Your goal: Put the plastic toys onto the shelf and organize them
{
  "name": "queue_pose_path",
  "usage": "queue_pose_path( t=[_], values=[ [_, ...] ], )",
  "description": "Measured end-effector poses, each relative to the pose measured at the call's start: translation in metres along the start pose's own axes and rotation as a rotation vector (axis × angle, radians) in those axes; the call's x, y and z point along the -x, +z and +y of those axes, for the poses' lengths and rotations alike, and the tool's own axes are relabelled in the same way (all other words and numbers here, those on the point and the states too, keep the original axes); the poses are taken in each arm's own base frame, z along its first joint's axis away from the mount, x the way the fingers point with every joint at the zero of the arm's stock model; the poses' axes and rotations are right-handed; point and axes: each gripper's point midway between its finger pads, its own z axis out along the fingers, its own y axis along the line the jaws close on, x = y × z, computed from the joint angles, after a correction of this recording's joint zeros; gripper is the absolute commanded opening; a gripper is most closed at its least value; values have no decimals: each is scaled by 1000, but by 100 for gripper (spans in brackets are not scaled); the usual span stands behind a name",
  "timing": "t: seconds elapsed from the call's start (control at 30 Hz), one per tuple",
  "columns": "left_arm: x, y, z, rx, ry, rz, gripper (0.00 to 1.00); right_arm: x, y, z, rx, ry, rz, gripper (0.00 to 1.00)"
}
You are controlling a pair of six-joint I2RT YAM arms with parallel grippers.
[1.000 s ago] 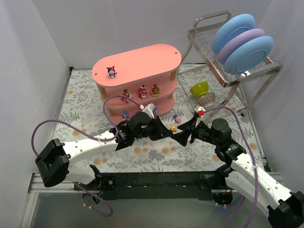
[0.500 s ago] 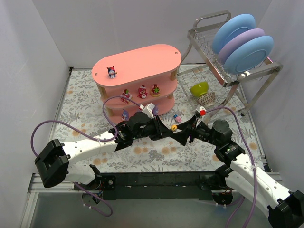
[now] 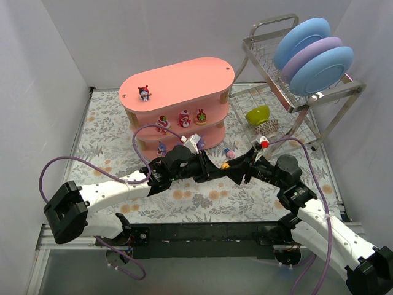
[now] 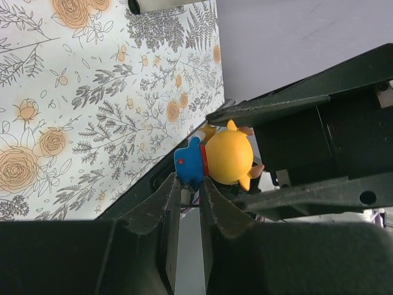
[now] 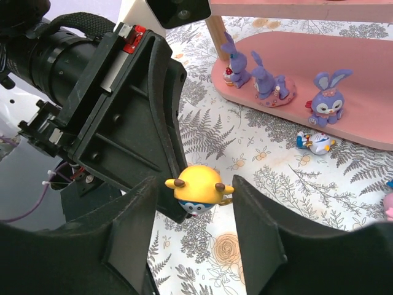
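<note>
We see both arms meeting over the flowered table mat (image 3: pixel 110 132), on the near side of the shelf (image 3: pixel 178 80) towards its right end. Our left gripper (image 4: pixel 189 182) is clamped on the blue body of a yellow-hatted toy (image 4: pixel 226 158), with its two fingers pressed in tight on either side. Our right gripper (image 5: pixel 196 180) faces it from the opposite side with its fingers spread wide. The yellow hat sits in the gap between them, and we cannot tell whether either finger touches it. The toy is held up off the mat, between the two claws.

On the shelf, a dark figurine (image 3: pixel 145 93) stands at the left of the top board. Three red and pink figurines (image 3: pixel 183 118) line the middle board, and three purple bunnies (image 5: pixel 267 80) stand on the bottom board. A blue-and-white toy (image 5: pixel 314 142) lies on its side on the mat just beside the bottom board.

At the far right, a wire dish rack (image 3: pixel 261 55) holds blue and purple plates (image 3: pixel 313 52). A green bowl (image 3: pixel 258 114) and a patterned bowl (image 3: pixel 268 128) sit beneath it.
</note>
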Motion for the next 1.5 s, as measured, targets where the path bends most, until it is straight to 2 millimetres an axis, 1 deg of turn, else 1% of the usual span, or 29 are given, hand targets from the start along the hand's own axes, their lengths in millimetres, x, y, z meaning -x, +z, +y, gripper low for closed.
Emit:
queue_pose_path(
  t=[0.07, 0.1, 0.17, 0.27, 0.3, 0.37, 0.4, 0.43, 0.47, 0.5, 0.63, 0.67, 0.7, 0.73, 0.77, 0.87, 0.9, 0.97, 1.0, 1.03, 1.2, 1.3, 1.4, 1.5],
  values=[
    [0, 0, -1, -3, -2, 3, 0, 0, 0, -1, -4, 1, 0, 50],
    [-1, 0, -1, -4, -2, 5, 0, 0, 1, -2, -6, 1, -1, 46],
    [-1, -1, -1, -6, -3, 6, 0, 1, 1, -2, -7, -1, -4, 43],
    [-1, -2, -3, -12, -3, 6, 0, 3, 1, -1, -4, -5, -12, 31],
    [-1, -2, -4, -14, -3, 5, 0, 3, 2, -1, -3, -6, -14, 24],
    [0, -3, -4, -15, -3, 5, 0, 4, 2, -1, -2, -7, -15, 17],
    [0, -3, -4, -16, -3, 5, 1, 4, 2, -1, -1, -8, -16, 11],
    [0, -3, -4, -16, -3, 5, 5, 4, 2, -1, -2, -8, -16, 8],
    [0, -3, -4, -15, -3, 5, 19, 4, 2, -1, -1, -9, -15, 6],
    [0, -3, -4, -13, -1, 5, 25, 3, 2, -2, -2, -8, -14, 1],
    [1, -5, -1, 3, 15, -5, 45, 2, 2, -4, -12, -16, -6, 1],
    [1, -6, 2, 15, 18, -7, 53, 4, 2, -5, -17, -27, -9, 1],
    [3, -8, 4, 25, 24, -16, 57, 5, 2, -5, -23, -32, -8, 1],
    [5, -10, 6, 39, 32, -31, 61, 9, 2, -6, -30, -42, -10, 1],
    [7, -12, 7, 46, 40, -39, 69, 13, 2, -7, -41, -57, -13, 1],
    [13, -23, 2, 49, 76, -72, 81, 24, 3, -12, -86, -81, -2, 1],
    [16, -27, -1, 50, 89, -87, 87, 29, 4, -14, -105, -88, 5, 1],
    [23, -36, -6, 52, 127, -122, 92, 42, 6, -18, -143, -100, 17, 1],
    [27, -40, -8, 55, 145, -138, 96, 49, 7, -20, -161, -106, 18, 1],
    [31, -47, -9, 63, 168, -163, 98, 59, 8, -21, -182, -113, 22, 1],
    [56, -80, -15, 122, 289, -282, 98, 118, 16, -26, -267, -191, -16, 1],
    [71, -97, -17, 179, 360, -345, 98, 149, 22, -29, -309, -232, -41, 1],
    [81, -108, -11, 240, 411, -381, 98, 178, 32, -35, -348, -268, -58, 1],
    [83, -113, 3, 306, 449, -387, 98, 208, 45, -41, -378, -307, -80, 1]
  ],
)
